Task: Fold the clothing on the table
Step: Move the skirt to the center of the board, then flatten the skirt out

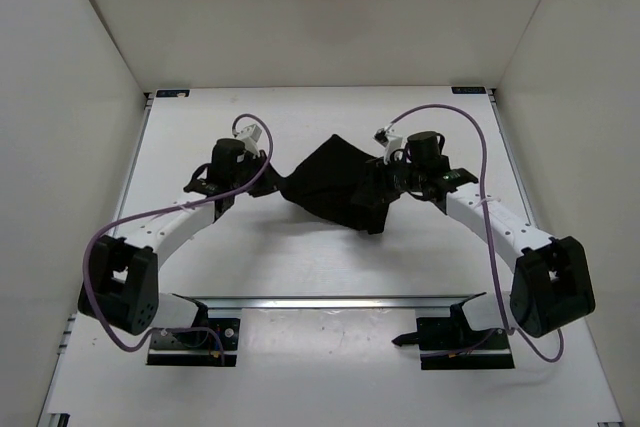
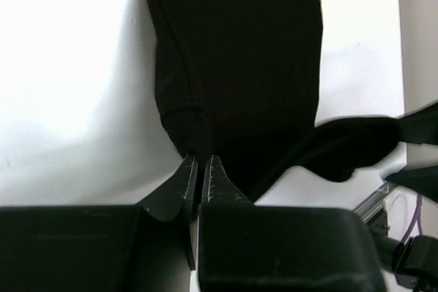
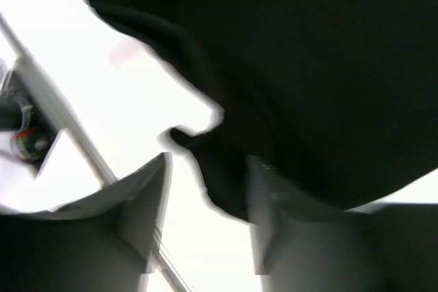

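Observation:
The black clothing (image 1: 335, 182) lies bunched in the middle of the white table (image 1: 300, 267), pulled up between my two arms. At its left edge my left gripper (image 1: 268, 185) is shut on the clothing; the left wrist view shows the fingertips (image 2: 200, 161) pinching a fold of the clothing (image 2: 246, 52). My right gripper (image 1: 385, 185) is at the garment's right edge. In the blurred right wrist view its jaws (image 3: 210, 162) stand apart, with a hanging edge of the clothing (image 3: 308, 66) between them, against the right finger (image 3: 274, 196).
A metal rail (image 1: 330, 302) runs across the near side in front of the two black base plates (image 1: 195, 342) (image 1: 465, 337). Purple cables (image 1: 110, 232) loop off both arms. White walls enclose the table on the left, back and right.

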